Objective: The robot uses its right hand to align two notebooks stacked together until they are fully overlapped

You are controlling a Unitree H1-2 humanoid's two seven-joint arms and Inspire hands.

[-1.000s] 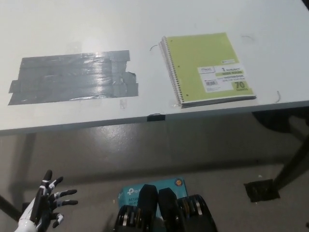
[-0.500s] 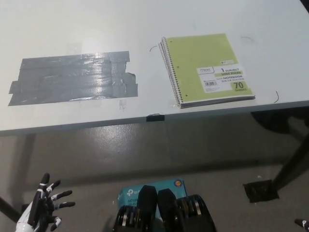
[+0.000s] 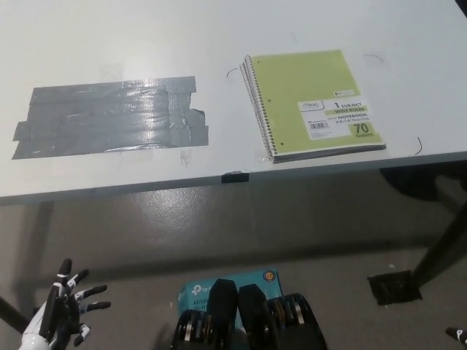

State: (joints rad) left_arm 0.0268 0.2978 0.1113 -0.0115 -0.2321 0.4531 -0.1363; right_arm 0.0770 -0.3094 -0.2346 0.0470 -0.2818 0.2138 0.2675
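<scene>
Two spiral notebooks lie stacked at the right of the white table. The top one has a lime-green cover with a white label and its wire binding along the left side. Only thin page edges of the lower one show along the front. My white left hand hangs open below the table at the bottom left, fingers spread, far from the stack. A tiny dark sliver at the bottom right corner may be my right hand. Nothing touches the notebooks.
A wide patch of grey duct tape covers the table's left part. A bit of black tape sits on the front edge. On the floor are a teal box, a dark table leg and its black foot plate.
My left hand has moved a little leftward. A small dark sliver has come in at the bottom right corner. The notebooks have not moved.
</scene>
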